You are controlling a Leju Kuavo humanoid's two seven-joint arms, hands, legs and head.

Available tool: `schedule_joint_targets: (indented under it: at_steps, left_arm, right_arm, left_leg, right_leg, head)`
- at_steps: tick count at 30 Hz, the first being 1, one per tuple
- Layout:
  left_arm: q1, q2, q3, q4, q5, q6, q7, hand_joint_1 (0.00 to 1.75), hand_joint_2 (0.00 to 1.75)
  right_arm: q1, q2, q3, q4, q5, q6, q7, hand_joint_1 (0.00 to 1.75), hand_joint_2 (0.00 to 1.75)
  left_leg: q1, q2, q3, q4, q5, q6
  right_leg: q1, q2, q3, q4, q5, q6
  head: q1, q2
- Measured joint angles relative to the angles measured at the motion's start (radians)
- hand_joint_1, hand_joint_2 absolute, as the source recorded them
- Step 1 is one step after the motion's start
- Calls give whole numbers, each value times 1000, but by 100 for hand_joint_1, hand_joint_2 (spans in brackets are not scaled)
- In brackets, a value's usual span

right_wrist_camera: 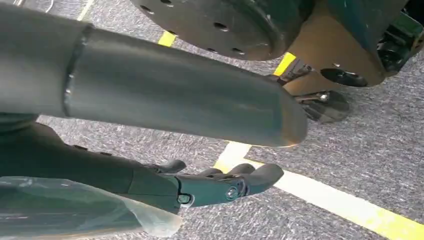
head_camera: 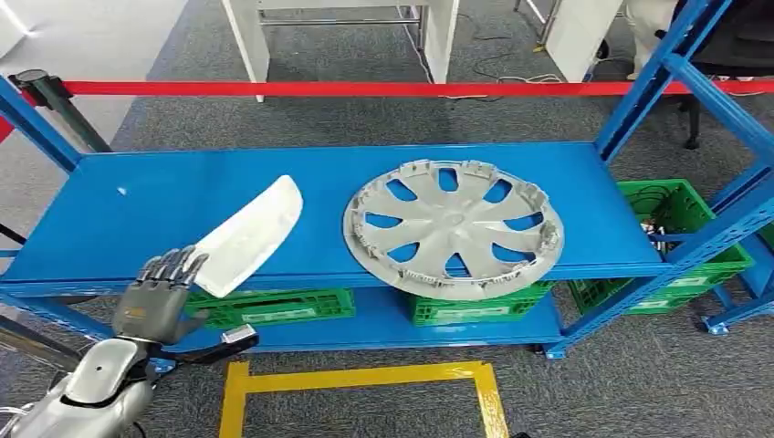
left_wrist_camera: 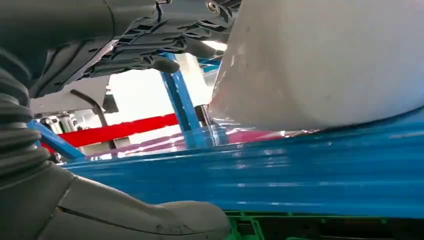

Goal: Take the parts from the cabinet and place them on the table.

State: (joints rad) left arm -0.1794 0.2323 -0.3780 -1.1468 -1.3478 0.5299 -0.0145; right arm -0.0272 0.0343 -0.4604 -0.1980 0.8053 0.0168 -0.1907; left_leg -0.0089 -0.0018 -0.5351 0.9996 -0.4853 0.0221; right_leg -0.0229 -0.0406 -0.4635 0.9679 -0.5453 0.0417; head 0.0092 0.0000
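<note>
Head view, nearest the robot: yellow floor marking (head_camera: 360, 381) on grey carpet in front of the rack.

Left hand (head_camera: 157, 294) at the front edge of the blue shelf (head_camera: 164, 205), fingers nearly straight at the near end of the white curved panel (head_camera: 248, 235), not grasping it. Panel runs diagonally from the hand up and away over the shelf top. Left wrist view: panel (left_wrist_camera: 320, 60) sits just above the blue shelf surface (left_wrist_camera: 300, 170), fingers (left_wrist_camera: 165, 47) above it, thumb (left_wrist_camera: 130, 220) below the shelf edge level.

Right hand (right_wrist_camera: 220, 186) hangs over carpet beside a yellow line (right_wrist_camera: 345, 205); fingers loosely curled, nothing in them that I can see.

Same shelf, to the right of the panel and apart from it: silver wheel cover (head_camera: 454, 226) lying flat, its near rim overhanging the front edge.

Lower shelf: green crates (head_camera: 274, 306); another green crate (head_camera: 680, 239) on the floor at the right.

Beyond the rack: red barrier tape (head_camera: 347, 88), then white table legs (head_camera: 251, 41)
</note>
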Motion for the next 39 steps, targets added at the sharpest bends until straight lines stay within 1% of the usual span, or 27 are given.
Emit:
schedule_joint_targets:
  at_steps: [14, 22, 30, 39]
  left_arm:
    - [-13, 12, 5, 41, -12, -3, 14, 0, 175]
    - [-35, 17, 25, 84, -27, 27, 9, 0, 175]
    - [-75, 18, 23, 130, -75, 43, 0, 0, 175]
    - [-107, 17, 20, 168, -97, 60, 1, 0, 175]
  right_arm:
    - [-2, -3, 0, 0, 4, 0, 0, 0, 0]
    - [-5, -5, 0, 0, 13, 0, 0, 0, 0]
    - [-9, -9, 0, 0, 24, 3, 1, 0, 0]
    - [-13, -13, 0, 0, 35, 9, 3, 0, 0]
  left_leg:
    - [0, 0, 0, 0, 0, 0]
    - [0, 0, 0, 0, 0, 0]
    - [0, 0, 0, 0, 0, 0]
    - [0, 0, 0, 0, 0, 0]
  right_leg:
    - [0, 0, 0, 0, 0, 0]
    - [0, 0, 0, 0, 0, 0]
    - [0, 0, 0, 0, 0, 0]
    - [0, 0, 0, 0, 0, 0]
  head:
    - [0, 0]
    - [0, 0]
    - [0, 0]
    - [0, 0]
